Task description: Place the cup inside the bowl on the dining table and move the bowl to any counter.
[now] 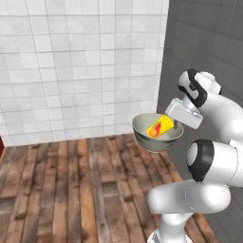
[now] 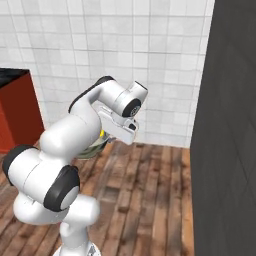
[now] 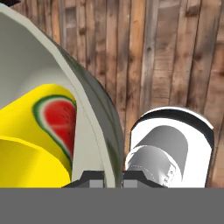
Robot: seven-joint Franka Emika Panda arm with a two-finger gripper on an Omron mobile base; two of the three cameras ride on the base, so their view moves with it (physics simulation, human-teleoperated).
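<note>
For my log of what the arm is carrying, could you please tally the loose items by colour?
Yellow: 1, the cup, lying on its side in the bowl.
Pale grey-green: 1, the bowl, held up over the wooden floor, its rim clamped in the gripper.
Total: 2

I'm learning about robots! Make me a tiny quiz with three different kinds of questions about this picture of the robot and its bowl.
1. True or false: the small yellow cup with the red watermelon mark lies inside the wide pale grey-green bowl.
2. Pick one. What is under the bowl? A) a black marble table B) a brown wooden plank floor C) a sink
3. Fill the gap: the two-finger gripper grips the bowl by its ____.

Key
1. True; the cup lies tipped on its side in the bowl.
2. B; the bowl is held up in the air above the floor.
3. Rim; in the hand view a fingertip sits on each side of it.
</note>
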